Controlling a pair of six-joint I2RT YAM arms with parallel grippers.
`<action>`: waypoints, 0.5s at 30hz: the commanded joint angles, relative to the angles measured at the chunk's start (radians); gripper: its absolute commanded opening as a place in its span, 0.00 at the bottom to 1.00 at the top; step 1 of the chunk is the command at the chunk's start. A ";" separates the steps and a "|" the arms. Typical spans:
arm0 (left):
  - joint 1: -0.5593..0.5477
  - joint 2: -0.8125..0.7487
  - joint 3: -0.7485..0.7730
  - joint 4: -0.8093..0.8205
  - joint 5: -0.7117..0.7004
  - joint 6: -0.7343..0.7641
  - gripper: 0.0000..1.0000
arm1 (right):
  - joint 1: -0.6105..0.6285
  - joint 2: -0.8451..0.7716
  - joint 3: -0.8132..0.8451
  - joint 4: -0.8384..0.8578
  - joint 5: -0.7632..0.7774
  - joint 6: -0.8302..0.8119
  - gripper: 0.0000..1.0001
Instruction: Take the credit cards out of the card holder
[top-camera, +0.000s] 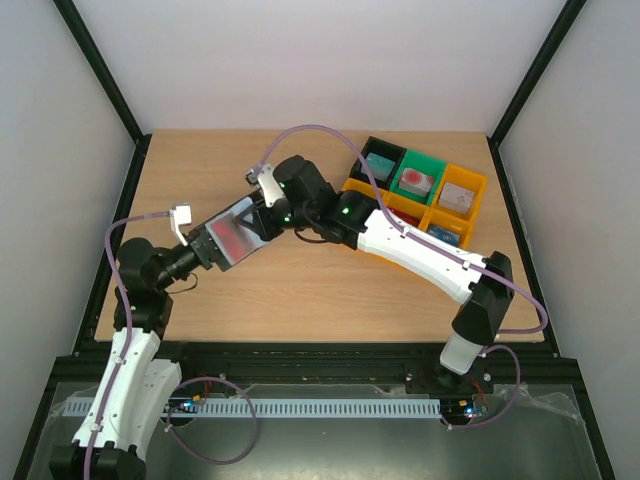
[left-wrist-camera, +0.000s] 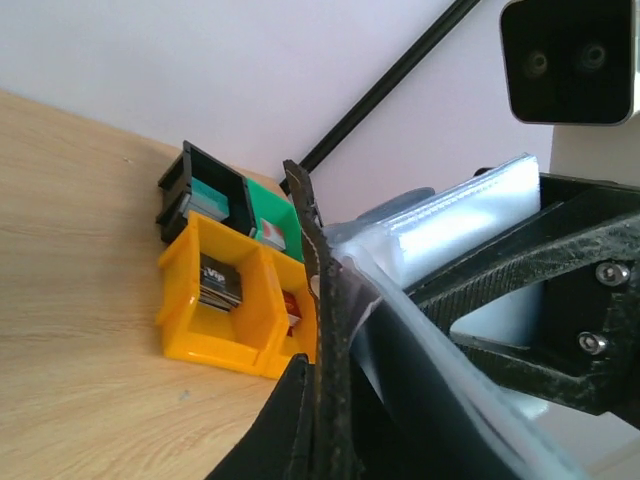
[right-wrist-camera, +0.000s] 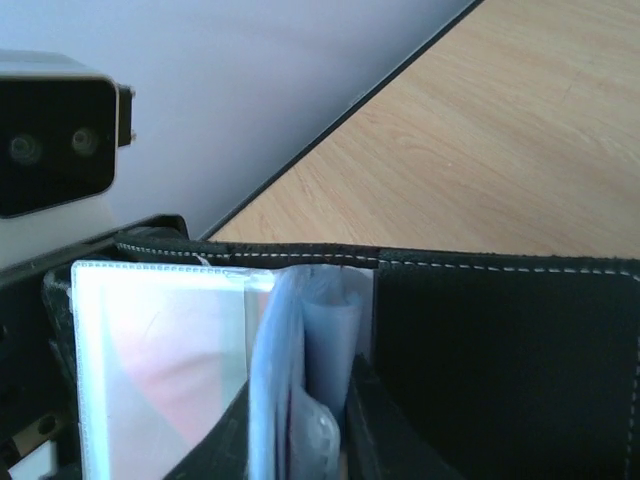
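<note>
The card holder (top-camera: 247, 212) hangs open above the left part of the table, held between both arms. A red credit card (top-camera: 232, 241) shows through a clear sleeve on its open face. My left gripper (top-camera: 212, 246) is shut on the black cover edge (left-wrist-camera: 326, 300), which stands upright between its jaws (left-wrist-camera: 330, 440). My right gripper (top-camera: 264, 212) comes in from the right and is opening around the bundle of clear sleeves (right-wrist-camera: 300, 340), between the sleeve with the reddish card (right-wrist-camera: 165, 380) and the black cover (right-wrist-camera: 500, 350). The pale card is hidden.
A row of bins stands at the back right: black (top-camera: 378, 160), green (top-camera: 417, 180) and yellow (top-camera: 462, 196), each with small blocks or cards inside. The yellow bin (left-wrist-camera: 200, 320) lies just behind the wallet in the left wrist view. Black frame posts border the table.
</note>
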 joint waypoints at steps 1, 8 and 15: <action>-0.001 -0.014 0.006 0.038 0.056 0.006 0.02 | -0.029 -0.080 -0.021 0.083 -0.025 -0.005 0.26; 0.007 -0.039 0.028 0.077 0.016 0.003 0.02 | -0.046 -0.158 0.028 -0.043 0.258 -0.134 0.75; 0.009 -0.031 0.034 0.175 0.034 -0.030 0.02 | 0.046 -0.218 -0.050 0.016 0.100 -0.248 0.72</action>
